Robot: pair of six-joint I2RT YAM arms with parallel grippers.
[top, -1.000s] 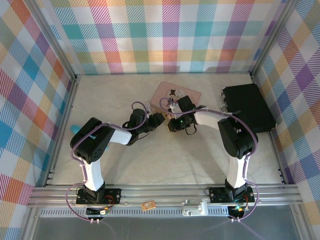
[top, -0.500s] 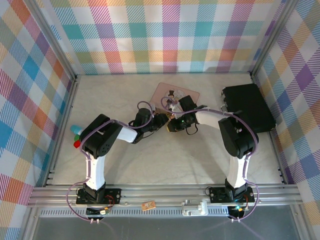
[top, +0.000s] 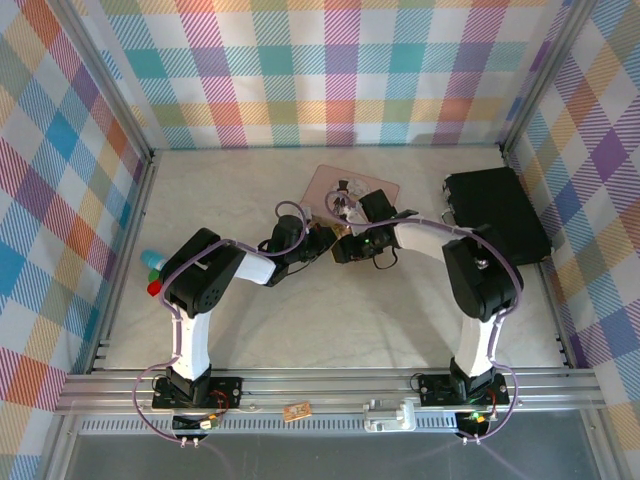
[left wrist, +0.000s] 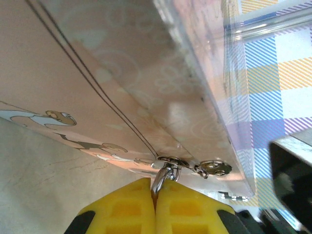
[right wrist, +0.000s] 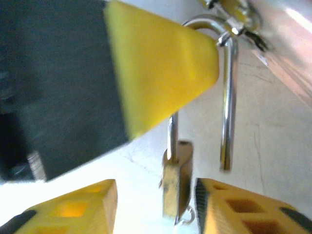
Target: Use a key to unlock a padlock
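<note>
Overhead: bright, even light from above; soft, faint shadows on the table. Left wrist: tin sharp, with a pale glare patch; yellow fingers soft. Right wrist: heavy blur throughout, blown-out white at lower left, glints on the padlock.

Brass padlock, shackle open, one leg free.

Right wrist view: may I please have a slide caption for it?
Open jaws of the right gripper flank the padlock, one shackle leg hanging free.
</note>
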